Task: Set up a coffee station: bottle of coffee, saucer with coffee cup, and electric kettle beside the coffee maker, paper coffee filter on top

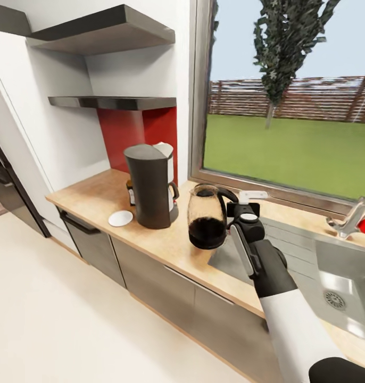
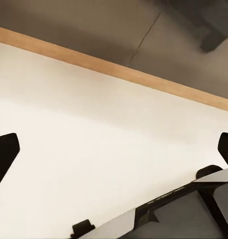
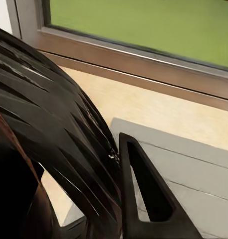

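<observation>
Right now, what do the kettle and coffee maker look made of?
electric kettle: clear glass body, see-through with dark contents; black handle and lid, likely plastic, ribbed in the right wrist view.
coffee maker: matte near-black shell, no glare, probably plastic.

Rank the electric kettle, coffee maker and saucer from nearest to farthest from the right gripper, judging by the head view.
1. Electric kettle, at the right gripper, by the sink.
2. Coffee maker, further left on the countertop.
3. Saucer, left of the coffee maker.

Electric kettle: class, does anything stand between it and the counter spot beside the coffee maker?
Nothing visible does. The electric kettle, at the right end effector, is near the coffee maker, with bare kitchen countertop between them. The saucer lies on the maker's far side.
</observation>
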`<state>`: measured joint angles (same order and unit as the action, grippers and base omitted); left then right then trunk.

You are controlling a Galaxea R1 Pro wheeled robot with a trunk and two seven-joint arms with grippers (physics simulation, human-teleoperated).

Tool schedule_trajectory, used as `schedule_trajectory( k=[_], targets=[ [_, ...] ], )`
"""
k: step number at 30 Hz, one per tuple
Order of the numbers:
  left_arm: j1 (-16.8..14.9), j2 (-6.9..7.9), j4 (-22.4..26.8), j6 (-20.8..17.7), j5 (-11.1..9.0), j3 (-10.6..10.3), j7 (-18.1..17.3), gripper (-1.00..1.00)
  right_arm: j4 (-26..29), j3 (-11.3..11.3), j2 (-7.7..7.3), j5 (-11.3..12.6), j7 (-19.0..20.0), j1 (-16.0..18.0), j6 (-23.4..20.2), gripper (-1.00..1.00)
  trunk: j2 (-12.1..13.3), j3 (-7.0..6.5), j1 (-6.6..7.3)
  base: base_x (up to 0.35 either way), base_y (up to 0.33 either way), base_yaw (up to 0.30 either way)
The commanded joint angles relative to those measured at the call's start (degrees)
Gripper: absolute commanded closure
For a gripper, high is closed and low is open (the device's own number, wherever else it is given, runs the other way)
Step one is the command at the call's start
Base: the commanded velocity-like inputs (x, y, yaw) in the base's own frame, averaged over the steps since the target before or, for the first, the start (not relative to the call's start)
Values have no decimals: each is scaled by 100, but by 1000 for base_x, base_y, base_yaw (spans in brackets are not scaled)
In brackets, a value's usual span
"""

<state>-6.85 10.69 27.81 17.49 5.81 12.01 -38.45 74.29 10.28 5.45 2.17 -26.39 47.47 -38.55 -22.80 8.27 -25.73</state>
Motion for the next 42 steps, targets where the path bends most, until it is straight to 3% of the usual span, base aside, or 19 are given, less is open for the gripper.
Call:
schedule_trajectory(
  k=[1, 14, 42],
  targets=[
    [-5, 13, -5, 28, 60, 45, -28, -100, -44, 9, 0, 2, -33, 8, 32, 100, -13, 12, -6, 176, 148, 0],
    [-1, 72, -38, 26, 78, 117, -22, -100, -702, 9, 0, 12, -33, 8, 788, 100, -13, 12, -6, 66, 46, 0],
    [-1, 82, -170, 26, 75, 117, -22, -100, -1203, 9, 0, 21, -33, 8, 981, 100, -13, 12, -6, 70, 67, 0]
  ],
)
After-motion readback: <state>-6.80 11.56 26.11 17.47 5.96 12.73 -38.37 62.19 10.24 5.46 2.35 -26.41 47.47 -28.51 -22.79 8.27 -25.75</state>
